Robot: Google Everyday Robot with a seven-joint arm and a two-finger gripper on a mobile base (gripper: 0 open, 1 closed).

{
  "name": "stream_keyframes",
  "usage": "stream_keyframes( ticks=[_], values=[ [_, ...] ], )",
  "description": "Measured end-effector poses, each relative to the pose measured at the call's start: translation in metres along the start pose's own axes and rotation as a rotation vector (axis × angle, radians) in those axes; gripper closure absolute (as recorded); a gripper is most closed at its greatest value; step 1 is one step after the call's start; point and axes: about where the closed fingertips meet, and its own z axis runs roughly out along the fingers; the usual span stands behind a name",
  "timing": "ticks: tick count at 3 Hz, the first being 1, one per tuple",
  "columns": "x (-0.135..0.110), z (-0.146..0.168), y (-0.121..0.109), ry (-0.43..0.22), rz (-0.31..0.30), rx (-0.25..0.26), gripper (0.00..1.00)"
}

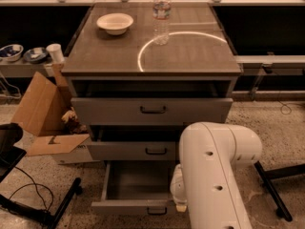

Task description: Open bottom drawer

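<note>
The bottom drawer [125, 206] of the grey cabinet stands pulled out toward me, and its plain grey tray [138, 180] shows inside. Its small black bar handle [156, 211] is on the slim front panel. My white arm [214, 175] fills the lower right. My gripper [179, 197] is at the drawer's right side, just above the front panel near the handle, mostly hidden behind the arm.
The middle drawer [133, 150] and top drawer [152, 109] stand slightly out. A bowl [115, 23] and a water bottle [161, 14] sit on the cabinet top. An open cardboard box [45, 118] is on the left, and black stand legs [62, 204] and cables lie on the floor.
</note>
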Motion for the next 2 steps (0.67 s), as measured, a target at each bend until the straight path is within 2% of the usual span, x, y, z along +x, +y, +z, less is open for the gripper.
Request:
stream_keyframes(
  ticks=[1,2],
  values=[
    [-0.002,-0.005,0.004,-0.016,0.012,0.005,1.00],
    [0.006,-0.005,0.020,-0.014,0.034,-0.006,1.00]
  ],
)
